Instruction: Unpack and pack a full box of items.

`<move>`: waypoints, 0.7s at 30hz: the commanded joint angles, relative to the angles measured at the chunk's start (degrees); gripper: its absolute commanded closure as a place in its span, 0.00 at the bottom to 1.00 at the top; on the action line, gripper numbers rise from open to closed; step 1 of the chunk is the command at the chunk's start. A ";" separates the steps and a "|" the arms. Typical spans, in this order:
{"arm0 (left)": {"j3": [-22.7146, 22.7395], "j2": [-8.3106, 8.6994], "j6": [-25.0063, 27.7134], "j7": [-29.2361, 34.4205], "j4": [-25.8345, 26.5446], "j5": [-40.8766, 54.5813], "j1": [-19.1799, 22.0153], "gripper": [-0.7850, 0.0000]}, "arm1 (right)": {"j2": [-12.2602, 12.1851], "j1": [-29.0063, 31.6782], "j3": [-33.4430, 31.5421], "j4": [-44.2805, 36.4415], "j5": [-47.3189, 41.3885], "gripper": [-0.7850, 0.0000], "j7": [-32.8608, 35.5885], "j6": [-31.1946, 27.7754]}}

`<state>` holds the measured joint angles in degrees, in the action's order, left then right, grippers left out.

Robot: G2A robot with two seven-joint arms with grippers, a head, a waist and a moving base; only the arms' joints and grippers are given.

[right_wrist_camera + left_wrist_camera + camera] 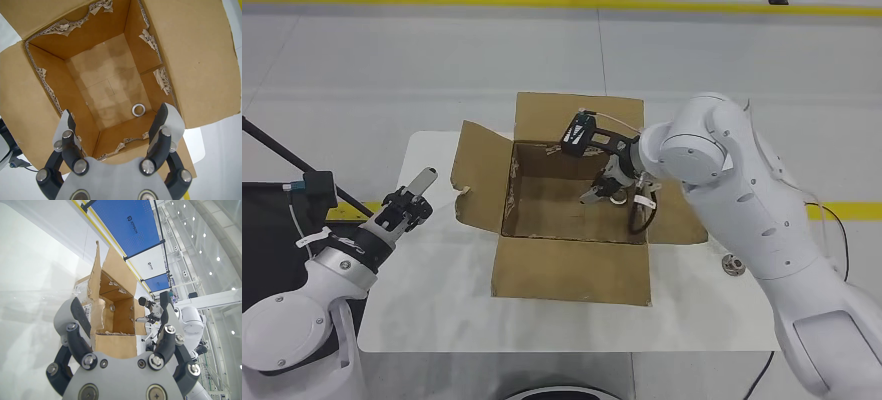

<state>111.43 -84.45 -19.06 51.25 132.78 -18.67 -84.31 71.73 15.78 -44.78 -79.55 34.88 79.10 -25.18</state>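
Metal ring [138, 109] lies on the box [198, 56] floor beneath the right tool [115, 110], which hangs spread wide and empty.

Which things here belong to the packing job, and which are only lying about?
Job: brown cardboard box; silver metal ring inside it; similar ring on the white table; open right gripper above the box.
Lying about: black stand pole; yellow floor line.

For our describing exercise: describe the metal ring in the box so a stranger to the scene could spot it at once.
Find the open cardboard box on the white table. On its bare floor, close to one corner, lies a flat silvery metal ring. It is the only item inside; another small metal part lies outside, on the table.
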 commanded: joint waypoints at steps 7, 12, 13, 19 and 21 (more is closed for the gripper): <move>0.00 0.00 0.00 0.00 0.00 0.00 0.00 0.00 | -0.01 1.25 0.73 2.10 0.65 0.00 -3.08 -2.64; 0.00 0.00 0.00 0.00 0.00 0.00 0.00 0.00 | 0.21 0.12 5.75 5.29 4.53 0.00 -7.09 -7.09; 0.00 0.00 0.00 0.00 0.00 0.00 0.00 0.00 | 0.25 -0.31 6.77 6.04 5.08 0.00 -7.91 -7.92; 0.00 0.00 0.00 0.00 0.00 0.00 0.00 0.00 | 0.60 -4.26 13.74 13.92 4.20 0.00 -12.19 -12.19; 0.00 0.00 0.00 0.00 0.00 0.00 0.00 0.00 | 0.88 -5.85 16.81 16.70 2.78 0.00 -13.50 -13.51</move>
<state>111.43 -84.45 -19.06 51.24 132.78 -18.67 -84.31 72.48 10.78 -29.69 -64.40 38.39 66.22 -38.07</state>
